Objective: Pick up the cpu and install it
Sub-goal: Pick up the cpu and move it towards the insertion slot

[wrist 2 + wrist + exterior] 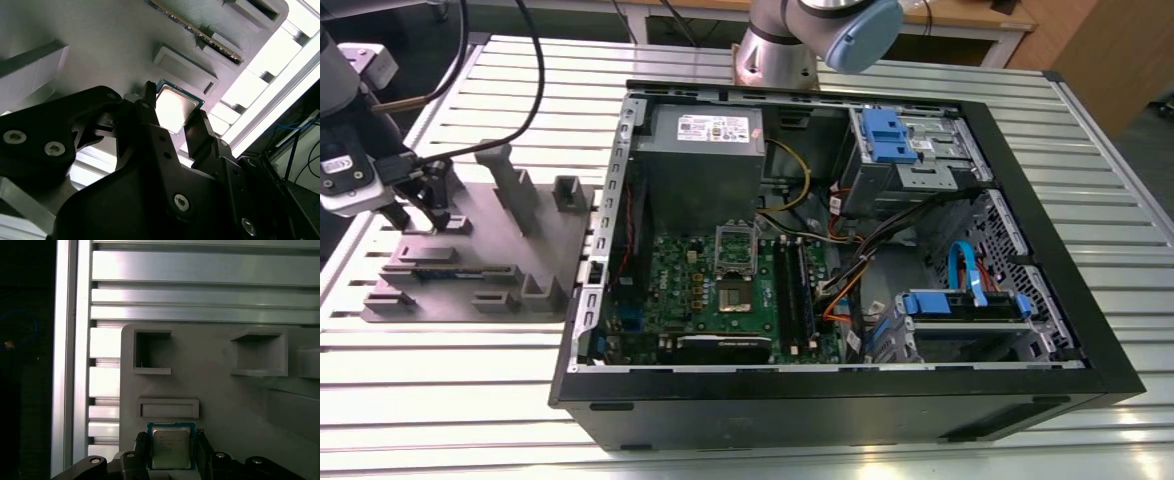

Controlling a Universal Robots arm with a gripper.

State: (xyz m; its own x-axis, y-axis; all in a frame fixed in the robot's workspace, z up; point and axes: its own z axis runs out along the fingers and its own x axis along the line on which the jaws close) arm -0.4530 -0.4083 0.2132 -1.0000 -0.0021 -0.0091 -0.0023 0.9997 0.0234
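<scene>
The cpu, a small square chip with a silvery top and green rim, sits low on the grey fixture tray, just beside a raised rectangular block. My gripper straddles it, one dark finger against each of two opposite edges; the second wrist view shows the same grip on the cpu. In the exterior view the gripper is at the exterior view's left, down at the fixture tray. The motherboard lies inside the open computer case, its socket uncovered with the silver frame hinged up.
The open black computer case takes up the middle and right of the slatted aluminium table. Inside are a grey power supply box, blue drive brackets and loose cables. The tray carries several upright posts.
</scene>
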